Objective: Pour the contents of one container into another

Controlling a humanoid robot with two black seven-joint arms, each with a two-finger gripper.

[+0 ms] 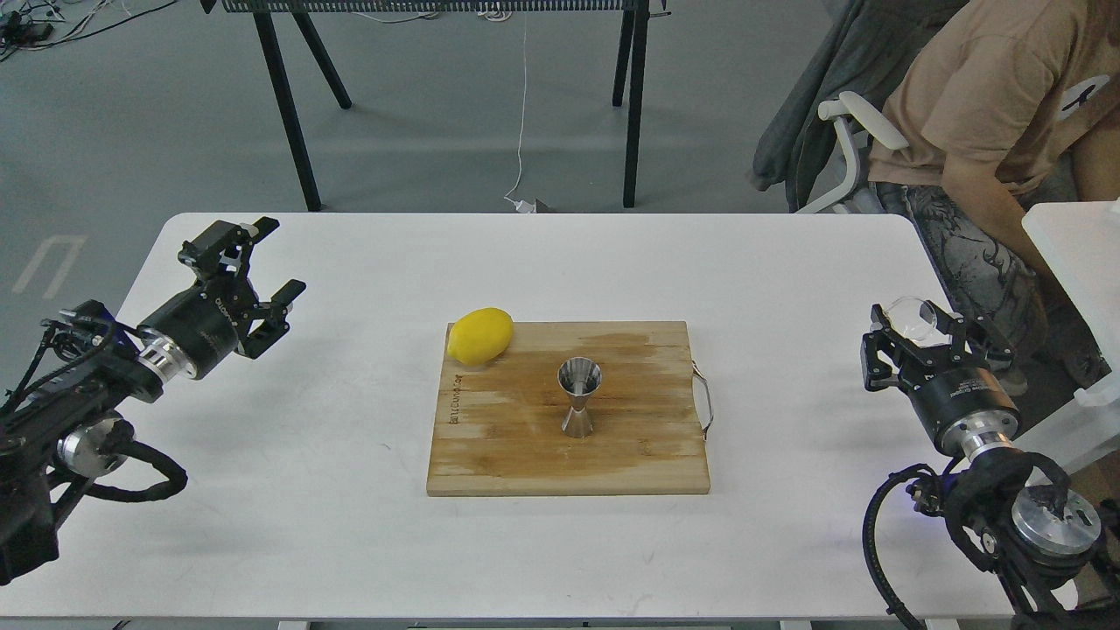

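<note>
A white table with rounded corners holds a rectangular wooden cutting board at its centre. The board's grain runs side to side, its surface pale and worn in patches with darker, damp-looking streaks, and a thin metal handle loop sits on its right edge.

On the board's far left corner lies a smooth, bright yellow lemon, partly overhanging the edge. Near the board's middle stands a shiny stainless-steel jigger, upright, hourglass-shaped, two cones meeting at a narrow waist, its open upper cup showing a reflective inside.

The left gripper, black and angular, hovers over the table's left side with its two fingers spread apart and nothing between them, well apart from the board.

The right gripper hovers at the table's right edge, well apart from the jigger. Its fingers are closed around a small clear glass cup, round and colourless; the cup's glassy body rises between the fingers and catches the light.

Beyond the table, a person in a tan T-shirt sits at the far right on a grey floor.
</note>
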